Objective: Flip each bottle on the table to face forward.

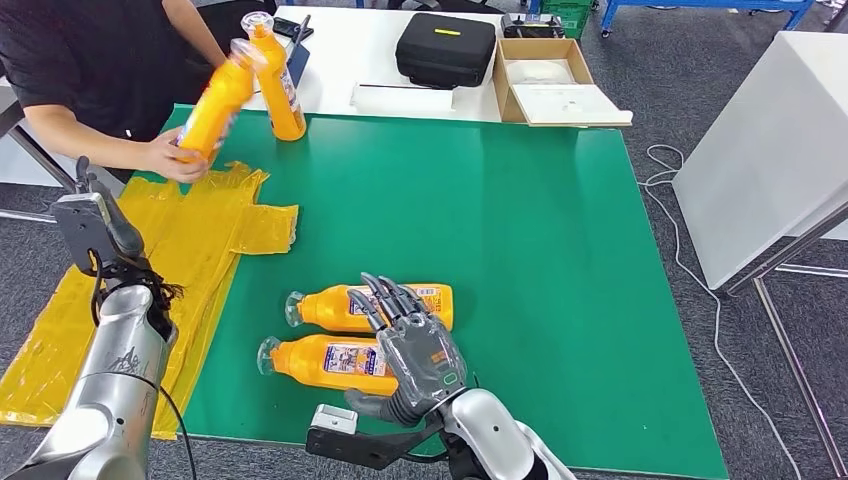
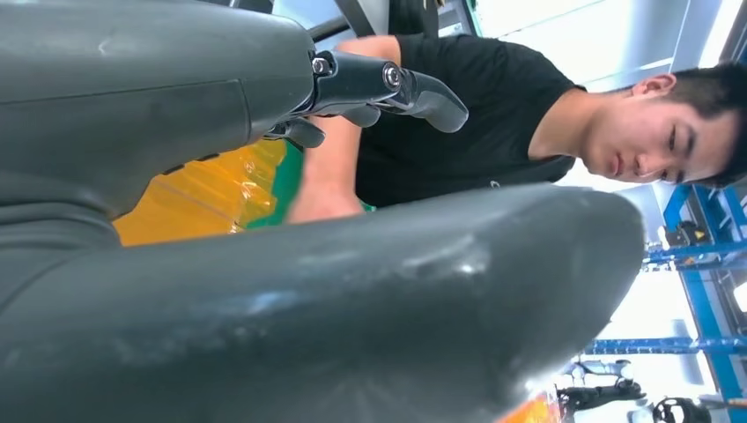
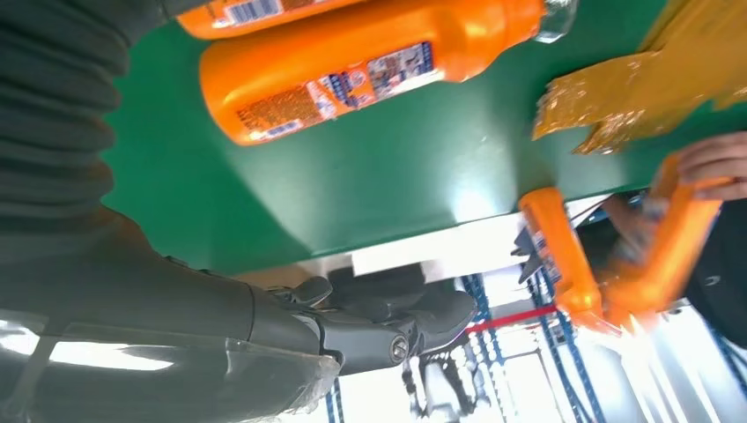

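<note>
Two orange bottles lie on their sides near the front of the green table [image 1: 560,230], caps to the left: the farther bottle [image 1: 335,305] and the nearer bottle [image 1: 320,362]. My right hand [image 1: 415,345] hovers over their right ends with fingers spread and nothing in it. In the right wrist view the nearer bottle [image 3: 370,75] appears above my empty fingers [image 3: 388,308]. My left hand [image 1: 95,225] is raised at the left over the yellow bag, its fingers [image 2: 388,84] holding nothing. At the far left corner a person tilts a third bottle [image 1: 215,105] beside an upright bottle [image 1: 278,80].
A crumpled yellow plastic bag [image 1: 190,240] covers the table's left edge. Behind the green table, a white table carries a black case [image 1: 445,45] and an open cardboard box [image 1: 550,80]. A white cabinet [image 1: 770,150] stands at the right.
</note>
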